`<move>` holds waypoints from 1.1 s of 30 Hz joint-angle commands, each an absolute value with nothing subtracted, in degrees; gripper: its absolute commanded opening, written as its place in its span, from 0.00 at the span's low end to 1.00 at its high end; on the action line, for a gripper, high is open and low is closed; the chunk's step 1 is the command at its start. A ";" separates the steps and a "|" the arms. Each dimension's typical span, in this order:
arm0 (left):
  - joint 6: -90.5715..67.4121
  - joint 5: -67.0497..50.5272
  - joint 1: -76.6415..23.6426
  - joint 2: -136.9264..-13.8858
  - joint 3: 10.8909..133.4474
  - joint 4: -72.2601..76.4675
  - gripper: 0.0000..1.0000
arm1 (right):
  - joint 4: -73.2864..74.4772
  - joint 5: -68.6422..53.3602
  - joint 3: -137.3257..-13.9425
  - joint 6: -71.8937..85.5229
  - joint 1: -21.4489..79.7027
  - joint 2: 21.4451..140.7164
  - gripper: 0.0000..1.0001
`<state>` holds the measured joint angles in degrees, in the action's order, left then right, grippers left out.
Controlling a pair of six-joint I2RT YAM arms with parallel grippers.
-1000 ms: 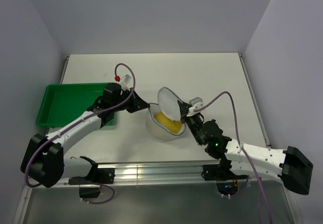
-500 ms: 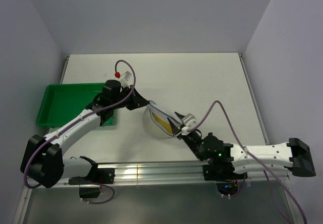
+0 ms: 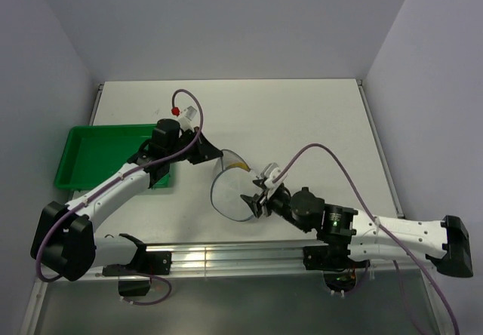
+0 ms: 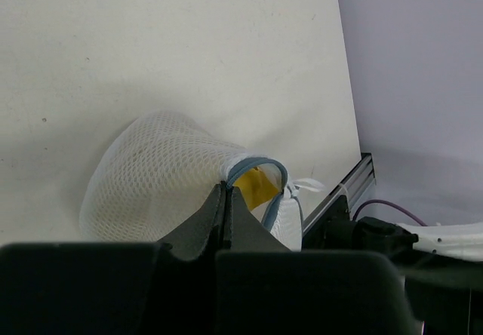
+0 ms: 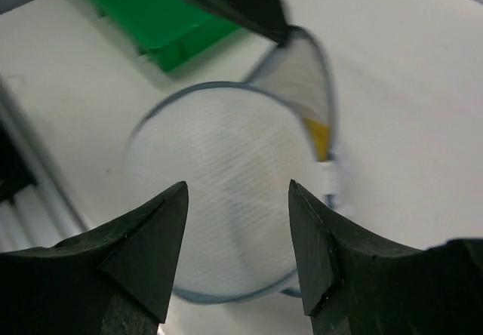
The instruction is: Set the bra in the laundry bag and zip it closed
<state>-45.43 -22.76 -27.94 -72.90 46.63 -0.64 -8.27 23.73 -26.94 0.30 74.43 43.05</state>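
table (image 3: 302, 116) | bag (image 4: 151, 176) holds bra (image 4: 258, 186), seemingly | left hand (image 4: 225, 190) pinches it | right hand (image 5: 238, 192) spread, empty

The laundry bag (image 4: 151, 173) hides most of the bra (image 4: 258, 188).

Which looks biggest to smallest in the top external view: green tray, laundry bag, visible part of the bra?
1. green tray, though the left arm partly covers it
2. laundry bag
3. bra, only a yellow sliver showing

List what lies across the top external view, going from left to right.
green tray → left gripper, shut on the bag's rim → laundry bag → right gripper, open
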 commanded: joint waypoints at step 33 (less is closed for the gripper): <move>-36.21 -28.83 -27.69 -74.88 48.43 1.58 0.00 | -15.29 -20.93 -31.64 20.03 33.75 60.91 0.39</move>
<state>-38.02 -27.24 -27.88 -74.50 46.09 0.62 -11.14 -22.81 -28.86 18.85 33.87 60.82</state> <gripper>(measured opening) 0.012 0.430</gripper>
